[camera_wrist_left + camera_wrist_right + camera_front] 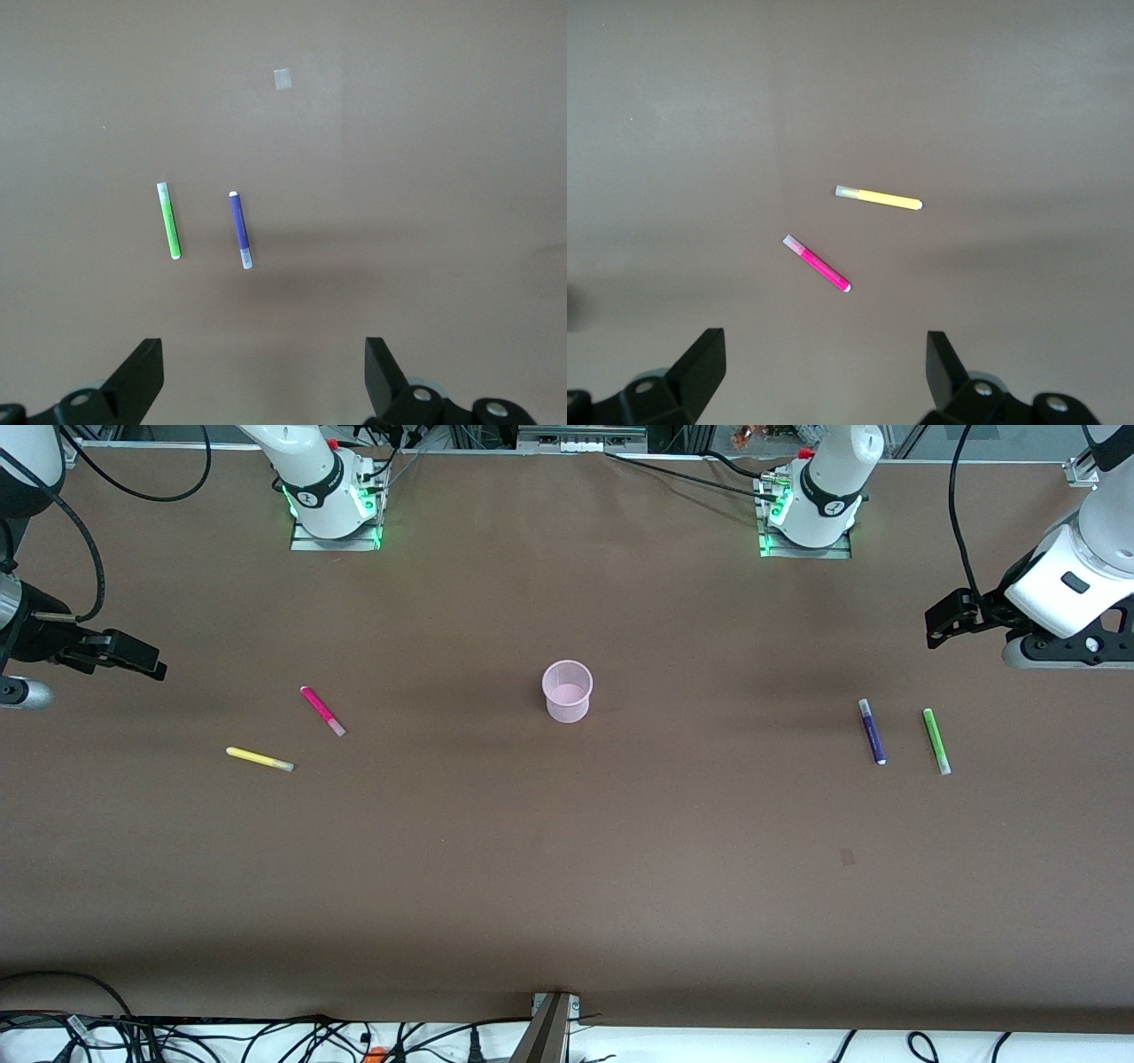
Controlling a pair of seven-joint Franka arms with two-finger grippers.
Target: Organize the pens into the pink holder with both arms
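The pink holder (567, 690) stands upright mid-table. A magenta pen (322, 711) (817, 264) and a yellow pen (259, 759) (879, 198) lie flat toward the right arm's end. A purple pen (873, 732) (239, 228) and a green pen (935, 741) (168, 220) lie side by side toward the left arm's end. My right gripper (133, 657) (825, 352) hangs open and empty above the table at its own end. My left gripper (946, 617) (263, 356) hangs open and empty above its end.
The brown table (567, 868) carries a small pale tape patch (847, 856) (283, 79) nearer the front camera than the purple pen. Both arm bases (335, 496) (811, 509) stand along the table's back edge. Cables (266, 1041) run along the front edge.
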